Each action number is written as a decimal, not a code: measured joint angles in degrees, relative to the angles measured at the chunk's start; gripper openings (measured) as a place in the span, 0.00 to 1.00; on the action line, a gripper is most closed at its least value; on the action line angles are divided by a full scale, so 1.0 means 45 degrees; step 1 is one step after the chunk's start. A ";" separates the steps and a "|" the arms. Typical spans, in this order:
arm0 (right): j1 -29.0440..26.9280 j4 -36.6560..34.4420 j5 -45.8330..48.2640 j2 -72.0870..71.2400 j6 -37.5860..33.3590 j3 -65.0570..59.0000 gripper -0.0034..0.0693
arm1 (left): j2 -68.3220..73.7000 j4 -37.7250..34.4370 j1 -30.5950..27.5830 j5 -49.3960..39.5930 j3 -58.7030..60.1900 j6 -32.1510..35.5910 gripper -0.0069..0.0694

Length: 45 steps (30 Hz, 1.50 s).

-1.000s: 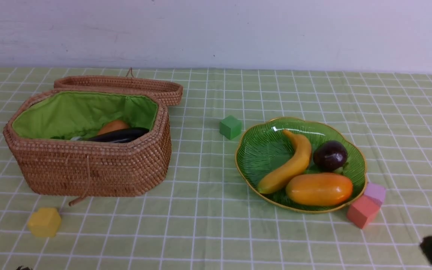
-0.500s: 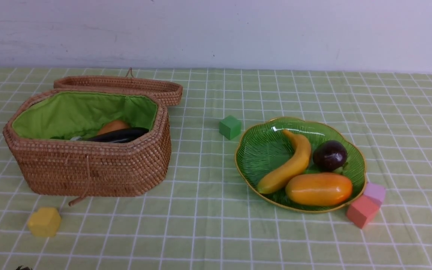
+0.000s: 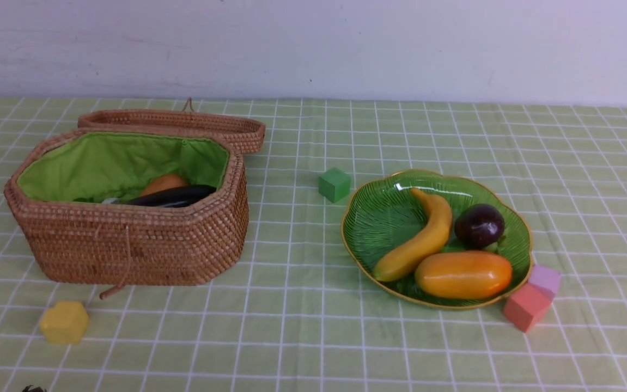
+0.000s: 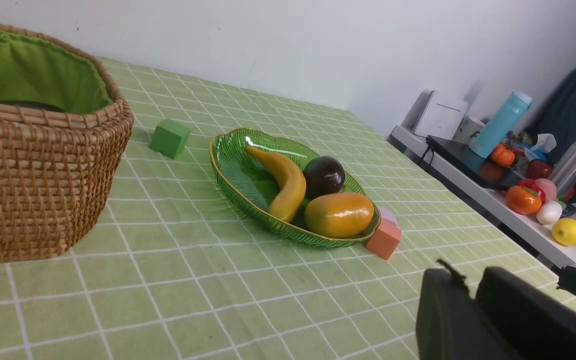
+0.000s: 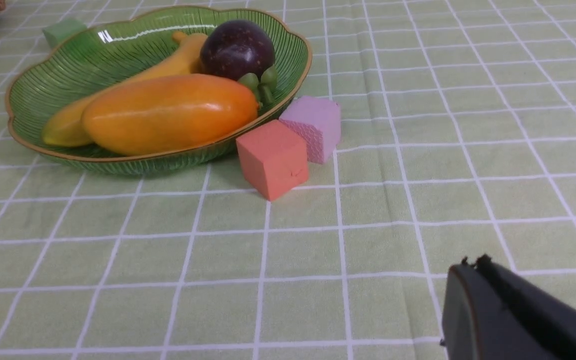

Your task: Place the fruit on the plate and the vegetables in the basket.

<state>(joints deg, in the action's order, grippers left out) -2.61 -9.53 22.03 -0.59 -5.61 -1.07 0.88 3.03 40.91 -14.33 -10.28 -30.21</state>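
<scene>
Long yellow banana (image 3: 419, 234), glossy orange-yellow mango (image 3: 463, 274), small dark purple mangosteen (image 3: 479, 225) sit on ribbed green glass plate (image 3: 370, 226), 3 o'clock from wicker basket (image 3: 128, 245). Fruit looks slick, grab mid-body. Right gripper (image 5: 473, 280) clenched, empty; left gripper (image 4: 470, 295) can't tell.

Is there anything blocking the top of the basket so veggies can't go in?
Nothing visible does. The basket is open on top, its lid flipped back behind it, and an eggplant already lies inside.

The woven brown wicker basket (image 3: 128, 239) hides most of its contents behind its front wall: only the top of a glossy dark purple eggplant (image 3: 174, 197) and an orange-brown lump (image 3: 163, 183) show. In the left wrist view the picture's edge cuts the basket off.
</scene>
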 joint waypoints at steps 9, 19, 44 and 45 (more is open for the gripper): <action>0.0000 0.0000 0.0000 0.0000 0.0031 0.0000 0.04 | 0.0000 0.0000 0.0000 0.0000 0.0000 0.0000 0.21; 0.0000 0.0000 0.0000 0.0000 0.0038 0.0000 0.05 | 0.0000 0.0000 0.0000 0.0000 0.0000 0.0000 0.23; 0.0000 0.0000 0.0000 0.0000 0.0044 0.0000 0.08 | -0.0094 -0.0866 -0.6750 0.1636 0.2401 0.3150 0.07; 0.0000 0.0000 0.0000 0.0000 0.0044 0.0000 0.08 | -0.0207 -0.0910 -0.7182 0.1548 0.2564 0.3312 0.07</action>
<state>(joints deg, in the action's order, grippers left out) -2.61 -9.53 22.03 -0.59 -5.41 -1.07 -0.06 -1.06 8.59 -7.37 1.26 -15.30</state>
